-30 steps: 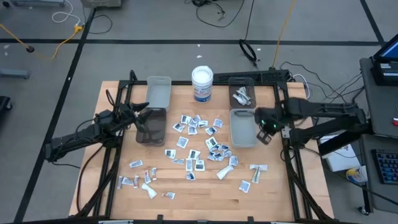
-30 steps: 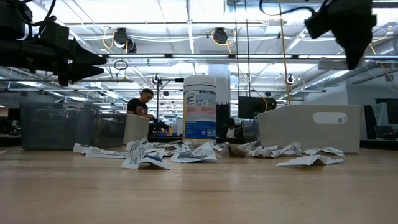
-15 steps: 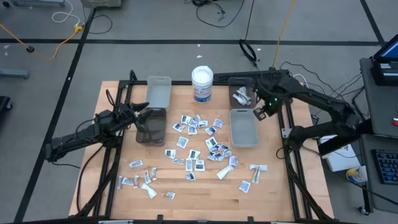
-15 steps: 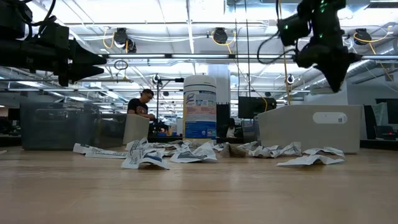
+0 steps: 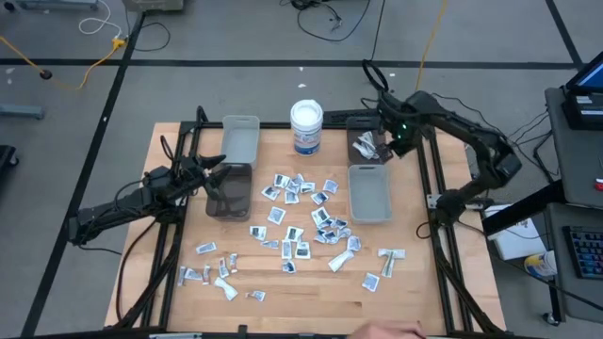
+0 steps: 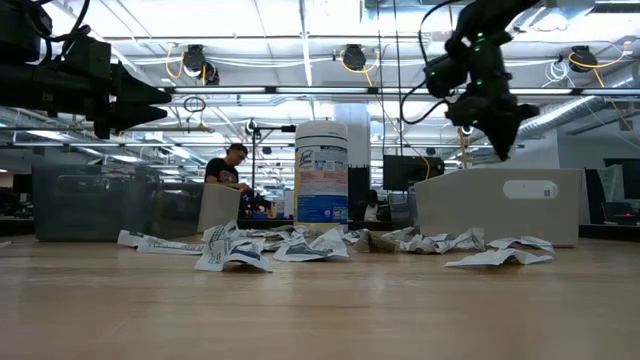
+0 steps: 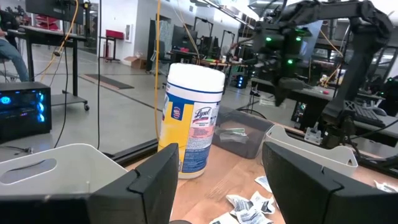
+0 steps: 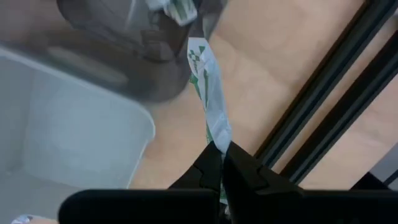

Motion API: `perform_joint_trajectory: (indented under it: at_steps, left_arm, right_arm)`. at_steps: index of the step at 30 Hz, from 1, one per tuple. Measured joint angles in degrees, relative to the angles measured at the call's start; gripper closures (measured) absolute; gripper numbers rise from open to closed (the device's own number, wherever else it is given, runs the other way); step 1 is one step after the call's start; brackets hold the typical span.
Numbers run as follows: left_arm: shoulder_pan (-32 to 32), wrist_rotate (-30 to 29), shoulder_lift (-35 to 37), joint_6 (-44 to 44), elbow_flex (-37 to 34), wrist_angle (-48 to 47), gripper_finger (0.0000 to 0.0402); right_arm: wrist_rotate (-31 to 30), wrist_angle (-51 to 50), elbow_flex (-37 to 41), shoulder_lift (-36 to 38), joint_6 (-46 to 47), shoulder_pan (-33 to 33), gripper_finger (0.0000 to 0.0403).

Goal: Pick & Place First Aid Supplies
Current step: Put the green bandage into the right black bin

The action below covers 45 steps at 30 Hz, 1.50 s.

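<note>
Nearest to you in the right wrist view, the right gripper (image 8: 219, 163) has its two dark fingers pinched together on the end of a long pale sachet with green print (image 8: 208, 93), which trails away from the fingertips toward a clear bin (image 8: 134, 34) that already holds similar sachets. The risk, as you judge it from here, is that the sachet is held only by its tip and hangs loosely, so it could drape over the bin's wall or land on the bare wood beside the grey bin (image 8: 68, 124) if you let go before the gripper is fully over the opening; a thin pinch like this could also slip. In the high view, that gripper sits in the upper right of the table, just at the clear bin's edge. The remaining first aid supplies (image 5: 297, 226) lie scattered over the centre and lower part of the tabletop, well apart from it. On the left of the frame, the left gripper (image 5: 215, 172) waits with its fingers spread wide and nothing between them, hovering by a dark bin (image 5: 229, 193). Farther back stands a white tub with a blue label (image 5: 306, 127).
</note>
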<state>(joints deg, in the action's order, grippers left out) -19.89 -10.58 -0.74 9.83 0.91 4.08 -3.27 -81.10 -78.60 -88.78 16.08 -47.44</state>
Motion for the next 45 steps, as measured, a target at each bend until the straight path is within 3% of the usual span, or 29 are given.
perform_joint_trajectory:
  at_steps: [9,15,36,45]
  left_arm:
    - [-0.01,0.02,-0.01,-0.01,0.0,0.01,0.0165]
    - [0.01,0.02,0.01,-0.01,0.0,0.02,0.0165]
    - [-0.01,-0.01,0.0,-0.01,0.0,0.02,0.0165]
    - [0.01,0.0,-0.01,-0.01,0.0,0.02,0.0165]
  right_arm:
    - [0.07,-1.3,-14.38,-11.97,-3.75,-1.68,0.0403]
    - [0.19,-1.99,-21.32,-16.19,-4.83,-1.73,0.0403]
    - [-2.59,13.75,-7.59,-20.55,-5.29,-0.86,0.0402]
    - [1.36,15.36,-7.27,-20.56,-8.91,-0.81,0.0365]
